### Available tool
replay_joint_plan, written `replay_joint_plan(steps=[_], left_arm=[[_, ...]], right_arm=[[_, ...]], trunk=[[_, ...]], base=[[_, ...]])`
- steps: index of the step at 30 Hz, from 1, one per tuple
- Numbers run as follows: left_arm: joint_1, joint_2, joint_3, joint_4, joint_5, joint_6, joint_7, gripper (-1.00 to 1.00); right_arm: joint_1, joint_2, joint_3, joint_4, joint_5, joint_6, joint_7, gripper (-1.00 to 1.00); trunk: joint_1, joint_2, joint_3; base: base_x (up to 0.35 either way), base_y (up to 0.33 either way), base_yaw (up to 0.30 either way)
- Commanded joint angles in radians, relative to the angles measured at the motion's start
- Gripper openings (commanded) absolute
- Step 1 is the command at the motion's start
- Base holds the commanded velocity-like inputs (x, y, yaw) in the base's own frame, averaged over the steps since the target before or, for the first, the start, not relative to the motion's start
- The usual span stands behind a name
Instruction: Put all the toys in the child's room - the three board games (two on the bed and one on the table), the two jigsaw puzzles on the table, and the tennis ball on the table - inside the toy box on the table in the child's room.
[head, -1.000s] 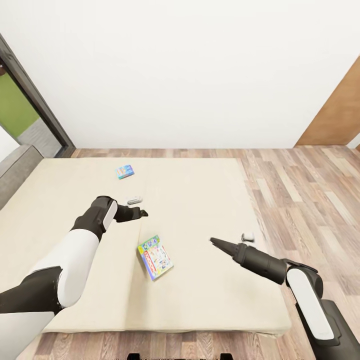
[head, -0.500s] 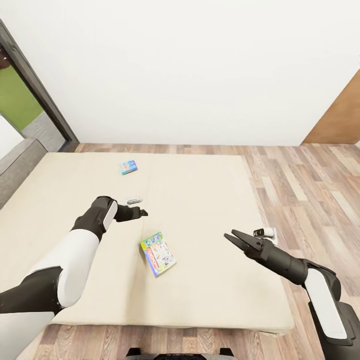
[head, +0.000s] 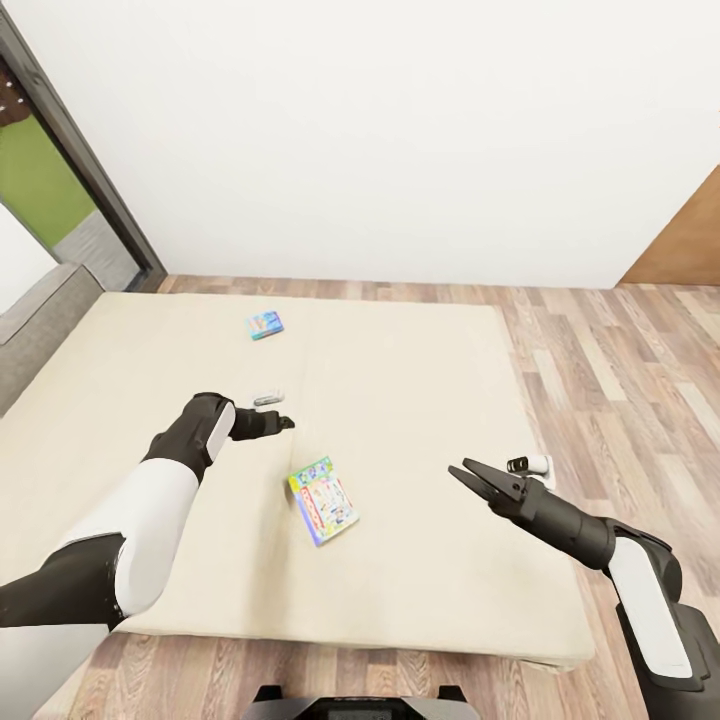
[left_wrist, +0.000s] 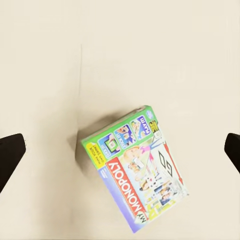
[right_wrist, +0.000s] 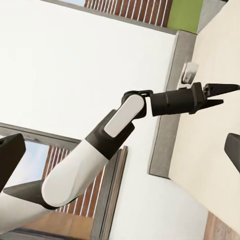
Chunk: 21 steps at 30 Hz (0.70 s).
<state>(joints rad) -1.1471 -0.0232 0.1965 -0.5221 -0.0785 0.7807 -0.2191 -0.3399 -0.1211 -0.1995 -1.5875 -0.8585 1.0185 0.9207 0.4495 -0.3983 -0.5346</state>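
At the bed (head: 420, 590), both sets of fingers spread wide and empty, left gripper (head: 283, 423) above the Monopoly board game (head: 324, 501), right gripper (head: 470, 474) alongside; pickup judged not yet begun.

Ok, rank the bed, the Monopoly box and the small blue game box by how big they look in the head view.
1. Bed, by far the largest.
2. Monopoly box.
3. Small blue game box, smallest. It lies farther from the camera, which shrinks it somewhat, but the gap looks too wide for distance alone.

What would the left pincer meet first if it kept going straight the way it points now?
Probably the Monopoly board game lying on the bed; it sits near the middle of the open left pincer's wrist view, though depth is unclear.
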Motion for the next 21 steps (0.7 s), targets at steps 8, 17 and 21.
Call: replay_joint_plan(steps=[8,17,21], left_arm=[[0.0,-0.002,0.007,-0.001,-0.005,0.002,-0.005,1.0],[0.0,-0.005,0.009,-0.001,-0.003,0.002,-0.005,1.0],[-0.001,-0.009,0.009,-0.001,-0.003,0.002,-0.005,1.0]], right_arm=[[-0.001,0.0,0.0,0.0,0.003,0.002,0.004,1.0],[-0.001,0.0,-0.004,0.0,0.003,-0.001,0.005,1.0],[-0.001,0.0,-0.006,0.0,0.003,-0.001,0.006,1.0]], trunk=[[0.0,-0.002,-0.015],[0.0,-0.002,-0.029],[0.0,-0.002,-0.036]], base=[[0.0,0.0,0.082],[0.0,0.0,0.02],[0.0,0.0,-0.105]])
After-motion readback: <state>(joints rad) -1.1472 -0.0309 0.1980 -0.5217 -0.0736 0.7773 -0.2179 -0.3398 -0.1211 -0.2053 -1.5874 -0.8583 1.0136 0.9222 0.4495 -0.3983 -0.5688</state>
